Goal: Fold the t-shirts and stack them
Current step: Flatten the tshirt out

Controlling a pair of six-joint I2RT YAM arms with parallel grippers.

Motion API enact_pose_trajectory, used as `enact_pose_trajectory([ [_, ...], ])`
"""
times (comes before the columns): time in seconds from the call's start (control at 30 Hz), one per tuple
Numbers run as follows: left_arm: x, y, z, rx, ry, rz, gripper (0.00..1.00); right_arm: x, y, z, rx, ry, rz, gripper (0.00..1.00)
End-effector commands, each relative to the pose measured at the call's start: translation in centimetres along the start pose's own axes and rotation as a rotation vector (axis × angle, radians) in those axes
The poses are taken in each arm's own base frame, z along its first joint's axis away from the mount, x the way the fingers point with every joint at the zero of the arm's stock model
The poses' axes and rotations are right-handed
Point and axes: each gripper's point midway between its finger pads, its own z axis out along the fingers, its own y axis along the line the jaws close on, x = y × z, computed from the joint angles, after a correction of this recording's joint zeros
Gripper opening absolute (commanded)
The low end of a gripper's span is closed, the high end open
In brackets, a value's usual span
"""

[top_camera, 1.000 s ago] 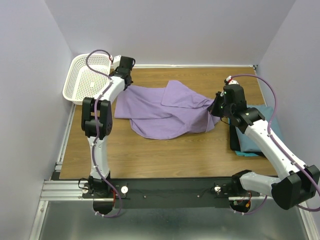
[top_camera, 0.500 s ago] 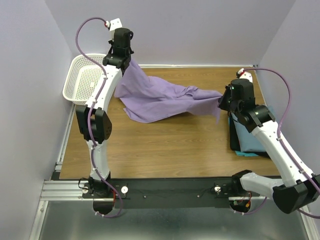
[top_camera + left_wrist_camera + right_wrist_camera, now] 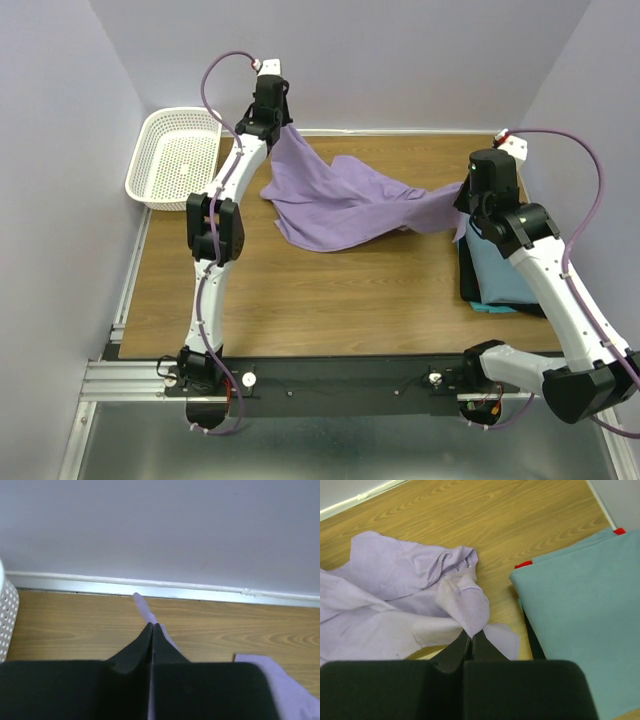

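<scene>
teal shirt [image 3: 488, 275]: part under right arm [image 3: 555, 290] | basket [image 3: 7, 620]: cut off left

Right gripper [image 3: 471, 640], black, at bottom centre w/ jaws pressed together, pinched a fold of lavender t-shirt [image 3: 390, 605]. Shirt spread crumpled to the left over wooden table [image 3: 490, 520]. Teal t-shirt [image 3: 575, 605] lay flat at right, small red tag [image 3: 523, 564] at its corner.

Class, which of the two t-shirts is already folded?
The teal t-shirt, lying flat and squared at the right edge of the table. The lavender t-shirt is unfolded, stretched between the left gripper and right gripper.
</scene>
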Motion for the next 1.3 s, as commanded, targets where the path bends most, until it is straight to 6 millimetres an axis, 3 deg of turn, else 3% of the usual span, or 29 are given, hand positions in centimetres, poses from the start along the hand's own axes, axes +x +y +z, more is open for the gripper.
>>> enact_pose_trajectory([
  [0.0,-3.7,-3.5,-0.3,0.177,-0.107,0.005,0.35,-1.0,-1.9,-0.2,0.096,-0.026,-0.016,0.01],
  [0.03,-3.8,-3.5,-0.6,0.178,-0.099,0.005,0.52,-0.5,-1.6,0.0,0.075,-0.006,-0.018,0.01],
  [0.07,-3.9,-3.5,-0.9,0.178,-0.095,-0.001,0.57,-0.1,-1.2,0.1,0.060,0.008,-0.015,0.01],
  [0.23,-5.4,-2.3,-4.1,0.137,-0.103,-0.061,0.65,1.7,0.3,0.9,-0.003,0.079,-0.012,0.00],
  [0.27,-7.0,-2.0,-5.7,0.128,-0.130,-0.084,0.65,2.1,0.5,1.0,-0.015,0.094,-0.017,0.00],
  [0.3,-5.2,-0.9,-5.9,0.074,-0.077,-0.112,0.65,2.4,0.7,1.1,-0.024,0.104,-0.018,0.00],
  [0.37,-4.8,-0.1,-8.1,0.031,-0.029,-0.200,0.58,2.9,1.5,1.2,-0.068,0.123,-0.013,0.00],
  [0.4,-1.9,0.9,-8.4,-0.015,0.040,-0.219,0.54,3.7,1.7,1.4,-0.081,0.143,-0.013,0.01],
  [0.43,-2.6,1.4,-10.5,-0.037,0.033,-0.288,0.46,4.1,2.5,1.4,-0.124,0.158,-0.009,0.01],
  [0.47,-1.5,1.8,-11.3,-0.051,0.056,-0.312,0.46,4.7,2.7,1.5,-0.139,0.173,-0.009,0.01],
  [0.5,2.8,2.9,-11.9,-0.090,0.137,-0.315,0.43,5.2,3.0,1.7,-0.154,0.189,-0.009,0.01],
  [0.53,3.7,3.4,-12.8,-0.102,0.145,-0.330,0.42,6.2,3.1,2.1,-0.159,0.215,-0.015,0.01],
  [0.57,2.6,3.6,-14.8,-0.093,0.108,-0.374,0.41,6.7,3.5,2.2,-0.180,0.232,-0.018,0.00],
  [0.6,6.4,4.7,-15.6,-0.129,0.168,-0.370,0.41,7.1,3.7,2.4,-0.187,0.244,-0.020,0.01],
  [0.67,6.8,4.8,-17.5,-0.097,0.166,-0.394,0.40,7.7,4.1,2.7,-0.206,0.262,-0.024,0.00],
  [0.7,9.5,5.1,-18.1,-0.098,0.222,-0.386,0.39,7.7,4.4,2.7,-0.216,0.266,-0.024,0.00],
  [0.77,11.5,4.9,-18.9,-0.075,0.266,-0.393,0.35,7.9,4.6,2.9,-0.223,0.269,-0.025,0.01],
  [0.8,13.9,5.3,-19.3,-0.084,0.318,-0.399,0.34,7.9,4.6,2.9,-0.221,0.268,-0.025,0.00],
  [0.87,16.8,4.6,-19.8,-0.040,0.376,-0.404,0.33,8.0,4.5,3.2,-0.216,0.269,-0.025,0.01],
  [0.93,18.5,4.1,-20.0,-0.027,0.416,-0.415,0.33,8.1,4.4,3.3,-0.209,0.267,-0.024,0.00],
  [1.07,21.5,1.9,-20.0,0.025,0.487,-0.391,0.33,8.3,4.3,3.4,-0.202,0.269,-0.024,0.00],
  [1.27,23.8,0.6,-19.4,0.039,0.539,-0.387,0.34,8.3,4.1,3.3,-0.195,0.264,-0.022,0.01],
])
